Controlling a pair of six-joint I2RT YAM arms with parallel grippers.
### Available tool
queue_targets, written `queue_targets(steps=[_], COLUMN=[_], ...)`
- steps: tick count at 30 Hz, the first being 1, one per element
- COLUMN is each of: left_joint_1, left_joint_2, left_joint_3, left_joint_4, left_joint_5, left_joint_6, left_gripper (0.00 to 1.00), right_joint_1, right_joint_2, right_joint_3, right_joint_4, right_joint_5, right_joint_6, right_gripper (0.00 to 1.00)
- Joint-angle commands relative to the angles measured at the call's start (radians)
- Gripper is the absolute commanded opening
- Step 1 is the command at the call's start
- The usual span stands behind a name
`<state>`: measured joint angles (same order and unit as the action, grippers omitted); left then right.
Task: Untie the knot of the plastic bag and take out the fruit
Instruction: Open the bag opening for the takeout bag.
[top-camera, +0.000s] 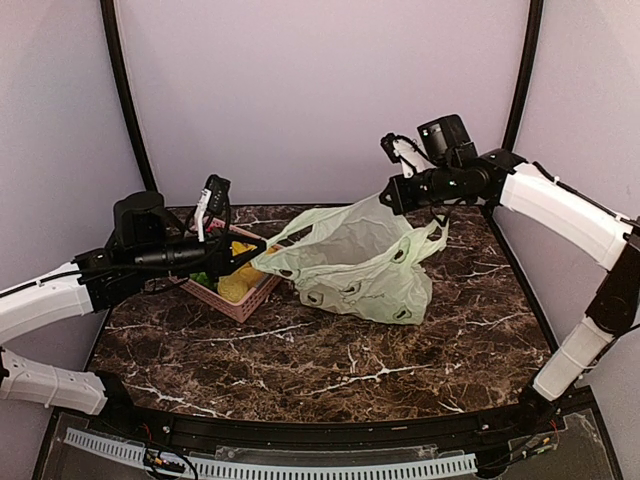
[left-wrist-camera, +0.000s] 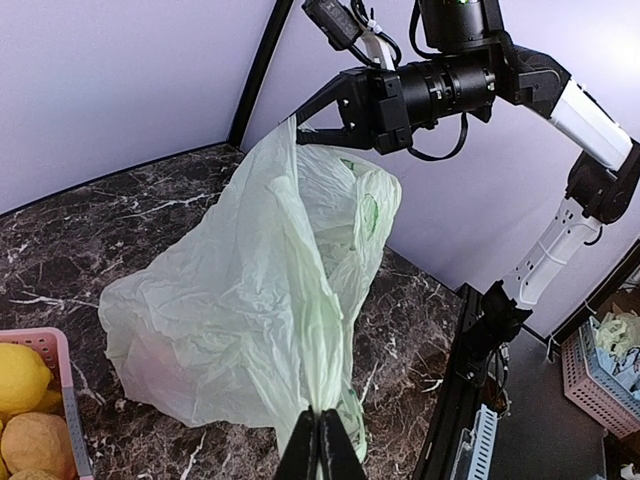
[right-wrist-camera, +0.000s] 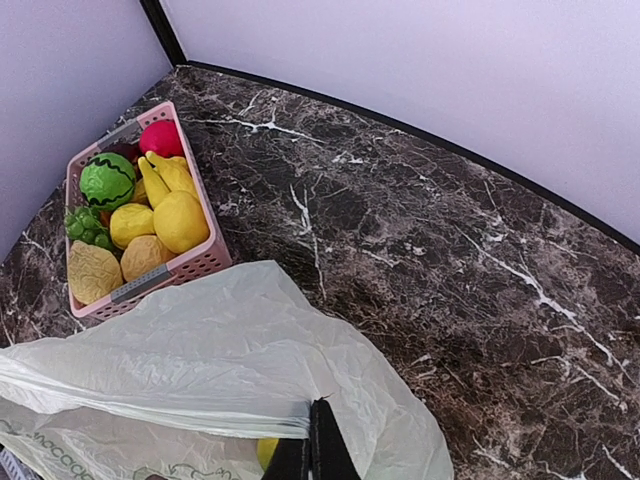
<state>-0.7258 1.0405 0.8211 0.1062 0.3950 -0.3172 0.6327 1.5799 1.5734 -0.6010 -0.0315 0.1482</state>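
Bag, slumped on surface, stretched lengthwise between left hand and right hand, both clenched on its top edges, fruit inside just below right hand, farther from left.

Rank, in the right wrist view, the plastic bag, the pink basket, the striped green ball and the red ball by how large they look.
1. plastic bag
2. pink basket
3. striped green ball
4. red ball, partly hidden behind other toys, so this last place is unsure

Basket left of bag on table
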Motion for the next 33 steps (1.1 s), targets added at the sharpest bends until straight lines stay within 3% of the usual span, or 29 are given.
queue_targets(steps=[1,5,7,10,13,15,21,33], left_joint_1=[0.003,0.004,0.003,0.003,0.003,0.003,0.002,-0.009], left_joint_2=[-0.054,-0.041,-0.021,0.031,0.096,0.15,0.277,0.532], left_joint_3=[-0.013,0.02,0.066,0.186,0.312,0.406,0.579,0.759], left_joint_4=[-0.09,-0.138,-0.184,-0.272,-0.378,-0.425,-0.48,-0.643], left_joint_5=[-0.022,-0.036,-0.046,-0.057,-0.06,-0.062,-0.081,-0.074], left_joint_6=[0.022,0.026,0.027,0.029,0.026,0.023,0.059,0.163], left_gripper=[0.01,0.04,0.15,0.49,0.71,0.78,0.89,0.95], right_joint_1=[-0.065,-0.063,-0.044,-0.004,0.023,0.036,0.057,0.074], right_joint_2=[0.019,0.004,-0.006,-0.008,-0.001,0.006,0.013,0.021], right_joint_3=[0.041,0.022,0.007,-0.006,-0.012,-0.013,-0.007,-0.003], right_joint_4=[-0.001,0.032,0.045,0.037,0.028,0.023,0.025,0.027], right_joint_5=[0.05,-0.114,-0.161,-0.167,-0.147,-0.134,-0.129,-0.135], right_joint_6=[0.024,-0.023,-0.056,-0.095,-0.105,-0.106,-0.108,-0.119], right_gripper=[0.0,0.0,0.0,0.0,0.0,0.0,0.0,0.0])
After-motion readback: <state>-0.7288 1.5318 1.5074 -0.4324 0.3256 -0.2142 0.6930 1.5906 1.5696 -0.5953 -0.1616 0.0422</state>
